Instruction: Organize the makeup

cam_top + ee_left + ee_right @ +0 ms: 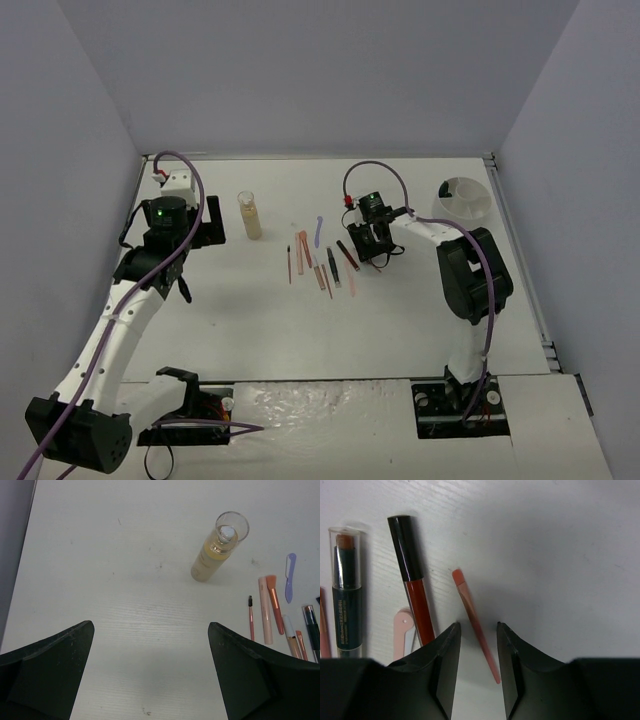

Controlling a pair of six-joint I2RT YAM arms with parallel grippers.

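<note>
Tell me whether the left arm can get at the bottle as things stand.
Probably yes. The left gripper is open and faces the bottle, which stands upright alone on the table; the sticks lie off to one side, apart from it.

The left arm [110, 335] and right arm [466, 345] are white with black joints; a purple cable [192, 175] runs along each. Each wrist carries a green light [159, 213].
</note>
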